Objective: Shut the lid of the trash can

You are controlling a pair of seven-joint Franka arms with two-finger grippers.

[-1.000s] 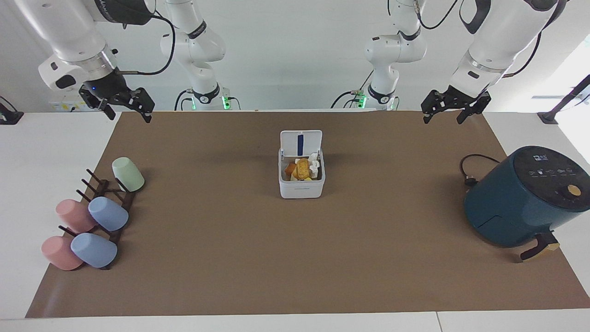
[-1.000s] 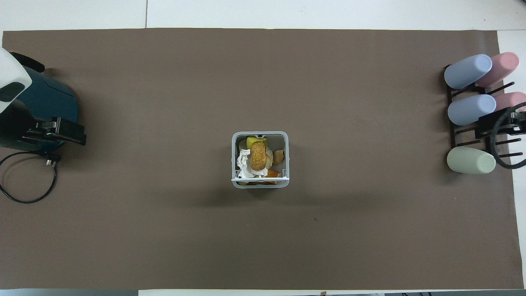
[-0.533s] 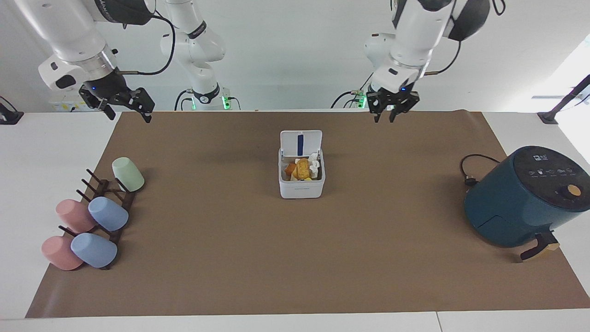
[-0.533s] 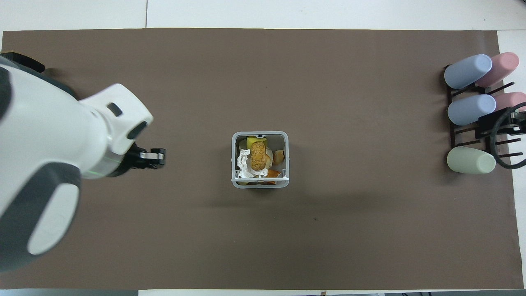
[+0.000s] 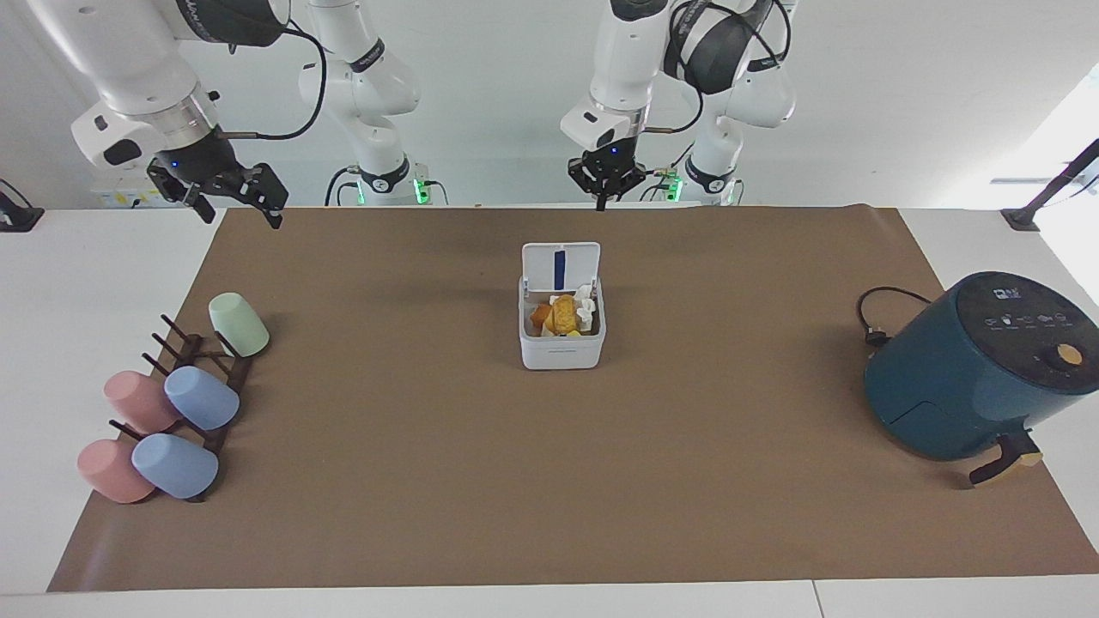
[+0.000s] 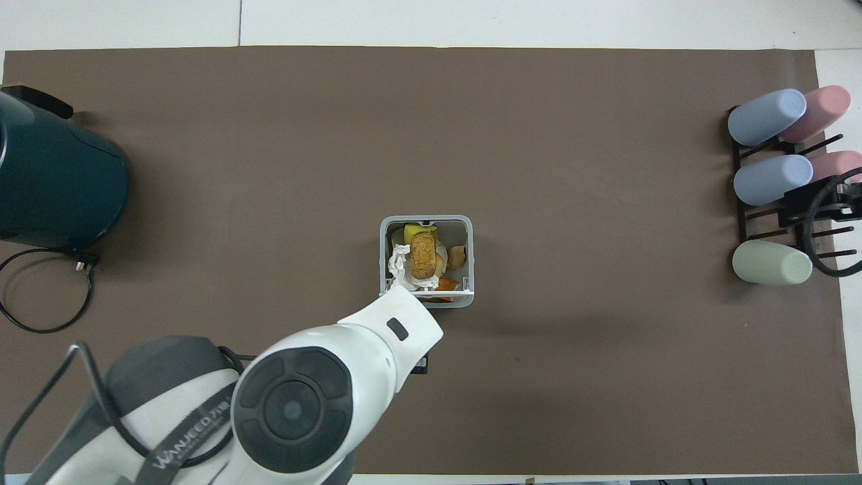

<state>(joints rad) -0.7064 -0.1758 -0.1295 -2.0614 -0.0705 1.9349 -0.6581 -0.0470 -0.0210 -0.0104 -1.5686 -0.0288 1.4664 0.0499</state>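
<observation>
Standing upright on its hinge, the lid (image 5: 561,265) shows its blue-striped underside to the facing camera, so the can (image 5: 562,341) is open and its scraps and crumpled paper lie exposed. The can sits mid-surface (image 5: 549,481) on the brown mat, with its hinge edge on the robots' side, which is why a push from that side should tip the lid down over the opening. The left tool (image 5: 606,183) hangs in the air over the mat between the can and the robots' edge, above the lid and apart from it, slightly toward the left arm's end of the surface; that seems a sensible staging spot for coming down onto the lid's outer face. Its fingers look drawn together into a narrow point, which would suit pressing rather than grasping, though at this range that reading is only probable. In the overhead view the left arm's body covers most of the tool and a corner of the can's hinge edge, so contact cannot be judged there; the facing view shows a clear gap. The right tool (image 5: 230,194) waits with fingers spread over the cup rack at its own end, well apart from the can and holding nothing. The closing itself is not yet begun.
</observation>
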